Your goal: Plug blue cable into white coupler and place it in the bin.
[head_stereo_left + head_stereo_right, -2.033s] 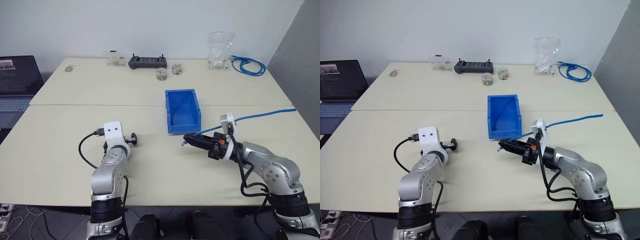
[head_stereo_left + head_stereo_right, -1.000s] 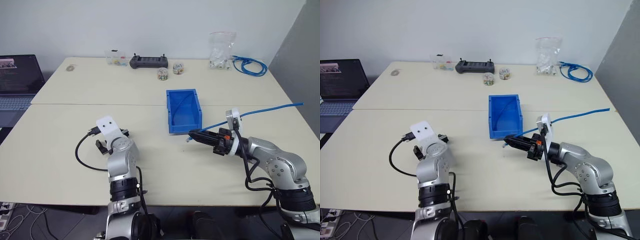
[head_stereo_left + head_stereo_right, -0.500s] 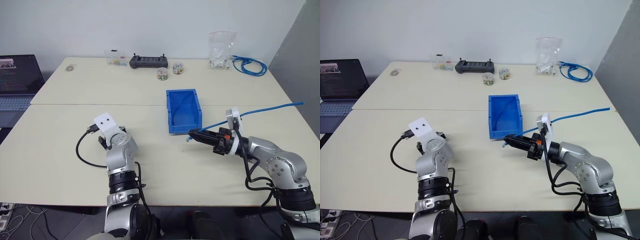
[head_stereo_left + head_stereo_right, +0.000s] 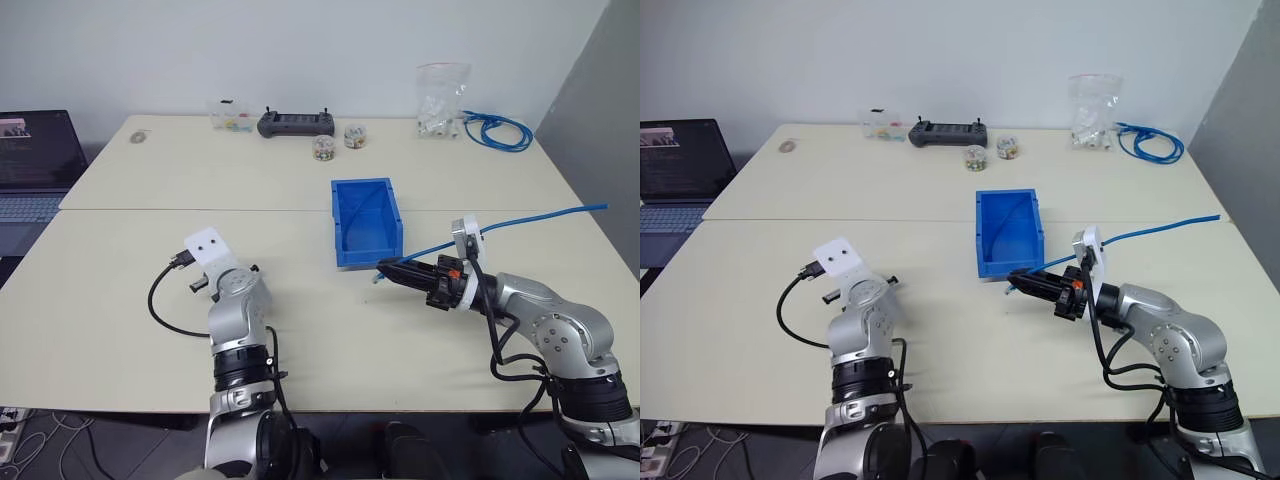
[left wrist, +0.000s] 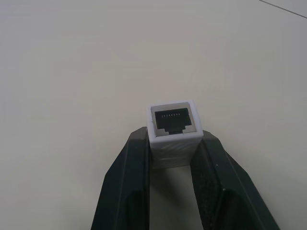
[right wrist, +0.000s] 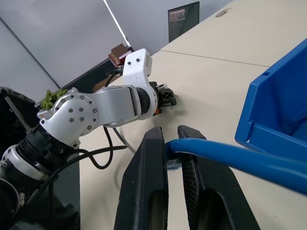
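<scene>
Over the near table, the left gripper [image 5: 173,158] is clamping the white coupler [image 5: 173,129] (socket facing the wrist camera). Right gripper [image 6: 173,143] is pinching the blue cable [image 4: 520,221] near its plug, hovering just beside the bin [image 4: 366,222].

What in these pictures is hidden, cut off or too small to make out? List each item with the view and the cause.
- Clear plug of the blue cable: right wrist view, tucked between the right gripper fingers.
- White coupler lower body: left wrist view, covered by the left gripper fingers.
- Cable's far end: right wrist view, runs off the picture edge.
- Bin floor near the front wall: left eye view, hidden by that wall.
</scene>
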Controlling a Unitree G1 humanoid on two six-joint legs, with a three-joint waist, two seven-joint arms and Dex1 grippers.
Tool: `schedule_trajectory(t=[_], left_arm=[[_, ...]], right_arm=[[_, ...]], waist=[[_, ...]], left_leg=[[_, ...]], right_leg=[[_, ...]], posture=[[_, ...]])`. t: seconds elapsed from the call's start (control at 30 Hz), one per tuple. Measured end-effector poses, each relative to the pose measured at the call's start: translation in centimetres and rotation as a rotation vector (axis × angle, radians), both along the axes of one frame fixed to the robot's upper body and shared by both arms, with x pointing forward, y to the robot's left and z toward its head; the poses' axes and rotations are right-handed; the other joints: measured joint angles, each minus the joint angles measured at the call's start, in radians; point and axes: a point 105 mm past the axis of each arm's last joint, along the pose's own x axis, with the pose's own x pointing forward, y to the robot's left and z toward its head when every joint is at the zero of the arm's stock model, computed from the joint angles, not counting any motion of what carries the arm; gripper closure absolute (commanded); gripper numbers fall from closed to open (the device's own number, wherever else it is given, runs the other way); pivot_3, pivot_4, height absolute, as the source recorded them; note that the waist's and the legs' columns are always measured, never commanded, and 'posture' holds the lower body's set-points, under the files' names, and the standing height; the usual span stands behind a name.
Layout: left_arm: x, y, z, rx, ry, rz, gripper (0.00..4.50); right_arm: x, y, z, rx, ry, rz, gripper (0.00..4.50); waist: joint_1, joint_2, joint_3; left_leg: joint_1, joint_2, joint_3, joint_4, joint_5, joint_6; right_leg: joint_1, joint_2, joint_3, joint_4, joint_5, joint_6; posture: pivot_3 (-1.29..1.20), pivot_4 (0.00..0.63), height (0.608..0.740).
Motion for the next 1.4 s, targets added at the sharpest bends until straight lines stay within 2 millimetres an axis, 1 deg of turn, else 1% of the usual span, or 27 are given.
schedule_trajectory(t=[0.07, 0.1, 0.17, 0.23, 0.33, 0.4, 0.43, 0.5, 0.53, 0.63, 0.73, 0.8, 0.93, 1.03, 1.07, 1.13, 1.27, 1.4], left_arm=[[-0.3, 0.4, -0.1, 0.055, -0.013, -0.136, 3.65], [-0.4, 0.3, 0.0, 0.091, -0.021, -0.237, 3.66], [-0.6, -0.2, 0.6, 0.171, -0.025, -0.462, 3.66], [-0.7, -1.3, 0.9, 0.230, -0.011, -0.675, 3.67], [-1.5, -3.8, 0.4, 0.274, 0.050, -1.009, 3.67], [-2.2, -5.5, 0.0, 0.292, 0.080, -1.191, 3.67], [-2.8, -6.8, -0.1, 0.296, 0.098, -1.329, 3.67], [-3.8, -8.5, -0.1, 0.295, 0.113, -1.498, 3.67], [-4.6, -10.1, -0.1, 0.295, 0.124, -1.641, 3.67], [-5.8, -12.9, 0.4, 0.302, 0.109, -1.880, 3.67], [-6.5, -14.4, 0.7, 0.341, 0.113, -2.051, 3.67], [-6.8, -15.1, 0.5, 0.366, 0.136, -2.138, 3.67], [-7.4, -16.1, -0.7, 0.363, 0.202, -2.278, 3.67], [-6.9, -16.4, -0.9, 0.384, 0.235, -2.334, 3.67], [-6.7, -16.5, -0.9, 0.392, 0.237, -2.344, 3.67], [-6.6, -16.5, -0.9, 0.403, 0.244, -2.365, 3.67], [-6.5, -16.9, -1.0, 0.400, 0.246, -2.378, 3.67], [-6.5, -17.1, -1.0, 0.391, 0.246, -2.378, 3.67]], right_arm=[[-0.1, -0.1, -0.2, -0.003, 0.006, -0.005, 4.38], [-0.1, -0.3, -0.4, -0.008, 0.012, -0.010, 4.38], [-0.3, -0.6, -0.8, -0.025, 0.017, -0.019, 4.38], [-0.5, -0.9, -1.1, -0.044, 0.017, -0.028, 4.38], [-1.1, -1.2, -1.7, -0.073, 0.017, -0.036, 4.38], [-1.5, -1.4, -2.1, -0.091, 0.017, -0.039, 4.38], [-1.9, -1.5, -2.4, -0.112, 0.010, -0.043, 4.38], [-2.2, -1.5, -2.8, -0.138, 0.005, -0.041, 4.38], [-2.5, -1.4, -3.1, -0.154, -0.001, -0.037, 4.38], [-2.7, -1.1, -3.3, -0.172, -0.013, -0.028, 4.38], [-2.7, -1.1, -3.1, -0.181, -0.042, -0.030, 4.38], [-2.6, -1.2, -3.1, -0.190, -0.057, -0.038, 4.38], [-2.5, -1.3, -3.1, -0.199, -0.075, -0.047, 4.38], [-2.4, -1.2, -3.1, -0.229, -0.118, -0.048, 4.38], [-2.4, -1.0, -3.2, -0.241, -0.130, -0.041, 4.38], [-2.3, -0.4, -3.4, -0.276, -0.167, -0.025, 4.38], [-2.0, 1.3, -3.0, -0.300, -0.245, 0.017, 4.38], [-1.8, 2.1, -3.4, -0.334, -0.272, 0.054, 4.38]], waist=[[-0.002, 0.000, 0.000], [-0.001, 0.000, 0.000], [0.000, 0.000, 0.000], [0.001, 0.000, 0.000], [0.004, 0.000, 0.000], [0.003, 0.000, 0.000], [0.003, 0.000, 0.000], [0.003, 0.001, 0.000], [0.003, 0.001, 0.000], [0.002, 0.001, 0.000], [-0.001, 0.001, 0.000], [-0.002, 0.001, 0.000], [-0.002, 0.001, 0.000], [-0.001, 0.001, 0.000], [-0.001, 0.001, 0.000], [-0.002, 0.001, 0.000], [-0.003, 0.002, 0.000], [0.002, 0.001, -0.001]], left_leg=[[0.000, 0.001, 0.000, 0.000, 0.000, 0.000], [0.000, 0.001, 0.000, 0.000, 0.000, -0.001], [0.000, 0.000, -0.001, 0.000, 0.001, -0.001], [0.000, 0.000, -0.001, 0.000, 0.001, -0.001], [-0.001, -0.001, -0.001, 0.000, 0.000, -0.001], [-0.001, 0.000, -0.001, -0.001, 0.000, 0.000], [-0.001, 0.000, -0.002, -0.001, -0.001, 0.001], [-0.001, 0.000, -0.002, -0.001, -0.001, 0.003], [-0.001, 0.000, -0.002, -0.001, -0.002, 0.003], [-0.001, 0.000, -0.002, -0.001, -0.002, 0.003], [-0.001, 0.001, -0.002, -0.001, -0.002, 0.004], [-0.001, 0.001, -0.002, -0.001, -0.002, 0.004], [-0.001, 0.001, -0.002, -0.001, -0.002, 0.004], [-0.001, 0.000, -0.003, 0.000, -0.002, 0.004], [0.000, 0.000, -0.002, 0.000, -0.002, 0.004], [0.000, 0.000, -0.002, 0.000, -0.002, 0.004], [0.000, 0.000, -0.003, 0.000, -0.002, 0.004], [0.000, -0.001, -0.003, 0.001, -0.002, 0.004]], right_leg=[[0.000, 0.001, 0.000, 0.000, 0.000, 0.000], [0.000, 0.001, 0.000, 0.000, 0.000, 0.000], [0.000, 0.001, 0.000, 0.000, 0.000, 0.000], [0.000, 0.000, 0.000, -0.001, 0.000, 0.000], [0.000, 0.000, 0.001, -0.002, 0.000, 0.000], [0.000, -0.001, 0.001, -0.002, 0.000, 0.000], [0.000, -0.001, 0.001, -0.002, 0.000, 0.000], [0.000, -0.001, 0.001, -0.002, 0.000, 0.000], [0.000, -0.001, 0.001, -0.002, 0.000, 0.000], [0.000, -0.001, 0.001, -0.002, 0.000, 0.000], [0.000, 0.000, 0.001, -0.002, 0.000, 0.000], [0.000, 0.000, 0.001, -0.002, 0.000, 0.000], [0.000, 0.000, 0.001, -0.002, 0.000, 0.000], [0.001, 0.000, 0.000, -0.002, -0.001, 0.001], [0.001, 0.000, 0.000, -0.002, -0.003, 0.004], [0.001, 0.000, 0.000, -0.001, -0.003, 0.004], [0.001, 0.000, 0.000, -0.001, -0.003, 0.004], [0.002, 0.000, 0.000, -0.001, -0.002, 0.003]], posture=[[0.00, 0.150, 0.740], [0.00, 0.150, 0.740], [0.00, 0.150, 0.740], [0.00, 0.150, 0.740], [0.00, 0.150, 0.740], [0.00, 0.150, 0.740], [0.00, 0.150, 0.740], [0.00, 0.150, 0.740], [0.00, 0.150, 0.740], [0.00, 0.150, 0.740], [0.00, 0.150, 0.740], [0.00, 0.150, 0.740], [0.00, 0.150, 0.740], [0.00, 0.150, 0.740], [0.00, 0.150, 0.740], [0.00, 0.150, 0.740], [0.00, 0.150, 0.740], [0.00, 0.150, 0.740]])
